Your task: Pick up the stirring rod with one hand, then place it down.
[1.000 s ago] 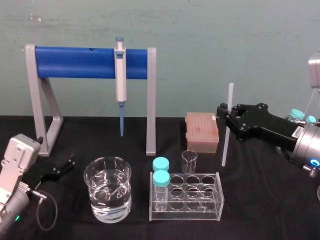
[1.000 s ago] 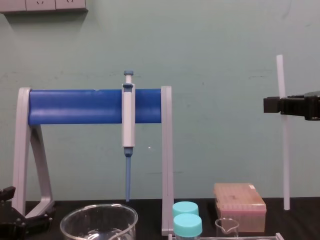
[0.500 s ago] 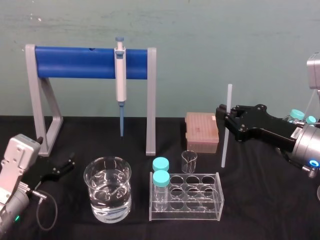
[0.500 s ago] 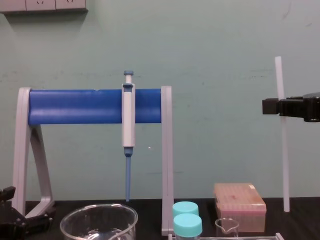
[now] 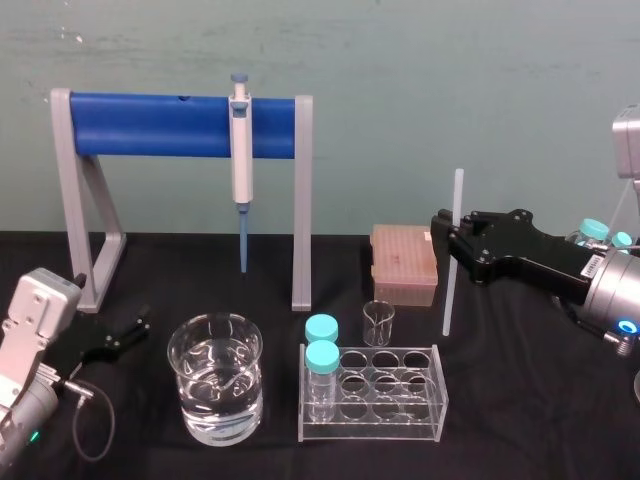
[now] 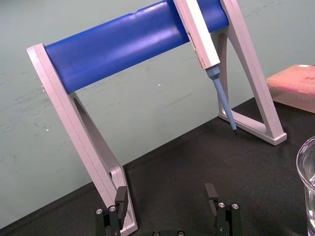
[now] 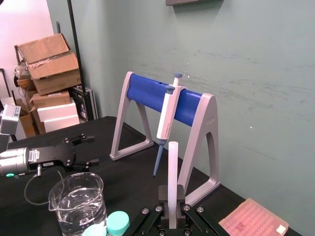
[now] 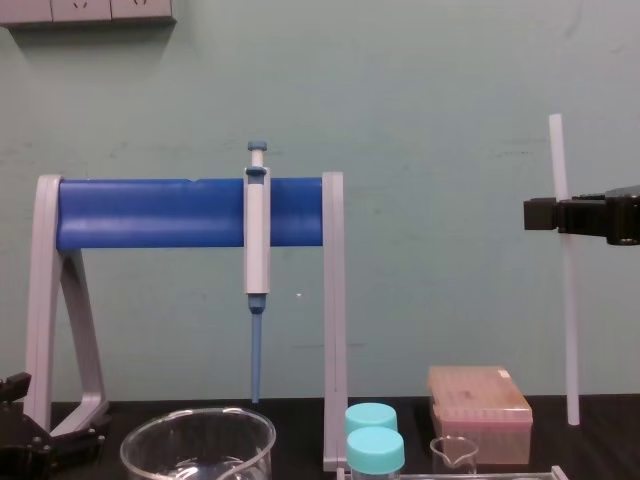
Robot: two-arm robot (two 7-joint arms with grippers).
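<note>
You have the black table (image 5: 520, 430) before you, and on its left half stands the big pipette stand (image 5: 180, 125), with the pipette (image 5: 241, 140) hanging from the blue bar. Your right gripper (image 5: 452, 235) reaches in from the right side above the table. Its fingers are clamped on the stirring rod (image 5: 449, 295), a little above the rod's middle. The rod is almost upright with a slight lean. Its lower end is close to the cloth, and I cannot tell if it touches.

I judge that the pick-up is done and the placing down is now the step in hand. For this you need to lower the rod, lay it on bare cloth and then open the fingers. The free room is to the right of the tube rack (image 5: 400, 420). To the left are the large beaker (image 5: 215, 390) with water, the small beaker and the tip box (image 5: 404, 262), which is nearest to the rod's end. Your left gripper (image 5: 135, 330) lies idle near the stand's foot, fingers apart
</note>
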